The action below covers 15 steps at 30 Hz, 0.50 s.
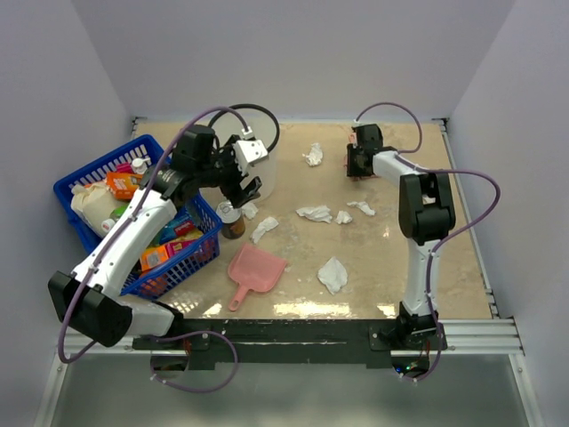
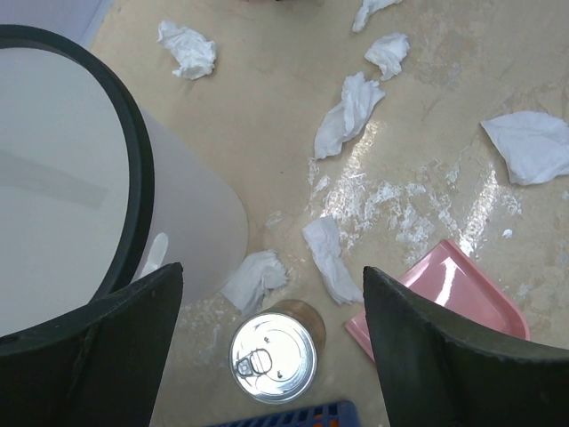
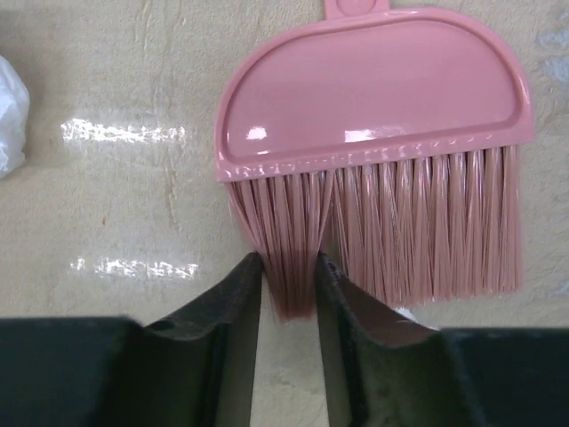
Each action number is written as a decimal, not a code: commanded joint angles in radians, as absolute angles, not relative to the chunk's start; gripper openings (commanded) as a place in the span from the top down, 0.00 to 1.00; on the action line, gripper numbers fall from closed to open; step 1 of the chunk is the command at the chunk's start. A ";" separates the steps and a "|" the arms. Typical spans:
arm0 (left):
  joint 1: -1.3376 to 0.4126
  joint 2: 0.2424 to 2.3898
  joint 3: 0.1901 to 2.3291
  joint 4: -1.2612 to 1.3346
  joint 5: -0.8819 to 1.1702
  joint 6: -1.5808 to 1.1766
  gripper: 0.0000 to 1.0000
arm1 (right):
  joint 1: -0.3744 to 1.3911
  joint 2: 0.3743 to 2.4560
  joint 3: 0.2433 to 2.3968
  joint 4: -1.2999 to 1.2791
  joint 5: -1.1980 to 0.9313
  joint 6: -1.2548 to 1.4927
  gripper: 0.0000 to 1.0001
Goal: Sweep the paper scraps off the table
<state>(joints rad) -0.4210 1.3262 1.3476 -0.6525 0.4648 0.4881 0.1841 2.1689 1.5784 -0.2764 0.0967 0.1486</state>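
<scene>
Paper scraps lie scattered across the middle of the table, near and far. The right gripper, far right, clamps a tuft of bristles on the pink brush; the left gripper hangs spread wide above a can

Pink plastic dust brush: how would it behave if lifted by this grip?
Probably floppy: the right hand pinches only a thin tuft of bristles on the pink plastic dust brush. The glossy moulded back would likely sag or swing, and the tuft might slip free.
</scene>
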 commanded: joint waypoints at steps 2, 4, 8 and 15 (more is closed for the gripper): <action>-0.420 1.358 1.417 -0.629 0.457 0.499 0.14 | 0.161 2.188 1.598 -0.273 0.043 0.172 0.83; -0.423 1.371 1.433 -0.623 0.460 0.497 0.14 | 0.156 2.174 1.583 -0.268 0.054 0.172 1.00; -0.428 1.390 1.457 -0.592 0.474 0.465 0.14 | 0.146 2.058 1.560 -0.268 0.019 0.172 1.00; -0.459 1.465 1.448 -0.359 0.604 0.143 0.12 | 0.146 1.760 1.502 -0.235 -0.064 0.164 1.00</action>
